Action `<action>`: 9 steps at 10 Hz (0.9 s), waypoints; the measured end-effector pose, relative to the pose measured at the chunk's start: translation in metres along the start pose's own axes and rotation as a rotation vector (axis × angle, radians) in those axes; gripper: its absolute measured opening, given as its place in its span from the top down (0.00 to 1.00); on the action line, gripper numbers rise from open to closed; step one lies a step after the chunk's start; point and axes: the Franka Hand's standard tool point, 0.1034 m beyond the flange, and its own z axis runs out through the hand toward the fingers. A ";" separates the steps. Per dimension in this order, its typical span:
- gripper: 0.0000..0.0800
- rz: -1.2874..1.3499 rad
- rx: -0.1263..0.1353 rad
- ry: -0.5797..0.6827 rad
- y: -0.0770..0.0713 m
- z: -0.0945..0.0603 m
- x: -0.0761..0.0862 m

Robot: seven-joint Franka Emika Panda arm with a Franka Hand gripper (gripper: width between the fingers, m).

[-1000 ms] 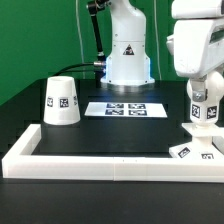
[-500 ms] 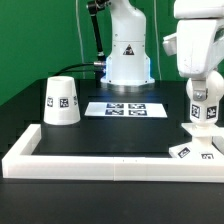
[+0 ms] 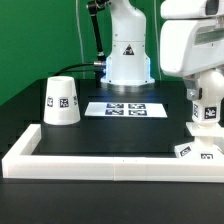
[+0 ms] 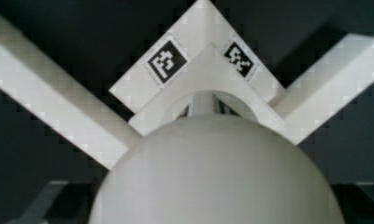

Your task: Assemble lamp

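Observation:
My gripper (image 3: pixel 206 104) is shut on the white ball-like bulb (image 3: pixel 208 116), which carries a square tag. It holds the bulb upright seated on the small flat base (image 3: pixel 195 150), which lies in the rail's corner on the exterior view's right. In the wrist view the bulb (image 4: pixel 210 165) fills the foreground between my gripper's fingers. Beyond it lies the tagged base (image 4: pixel 198 62). The tapered cup-shaped shade (image 3: pixel 61 100) stands mouth down on the exterior view's left, far from the gripper.
The long white border rail (image 3: pixel 100 160) runs along the front and turns back at both ends; it also shows in the wrist view (image 4: pixel 51 75). The marker board (image 3: pixel 125 108) lies flat mid-table. The arm's white pedestal (image 3: pixel 128 55) stands behind it.
The arm has turned its wrist a little with the bulb still in its grip. The base has shifted slightly right; the shade has not moved.

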 end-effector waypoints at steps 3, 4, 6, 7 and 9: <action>0.28 0.279 0.001 0.000 -0.001 0.000 0.000; 0.28 0.321 0.001 0.001 0.000 0.000 0.000; 0.28 0.521 -0.006 0.008 -0.001 0.000 0.003; 0.28 0.584 -0.007 0.008 -0.001 0.000 0.003; 0.28 0.718 -0.005 0.009 0.000 0.000 0.002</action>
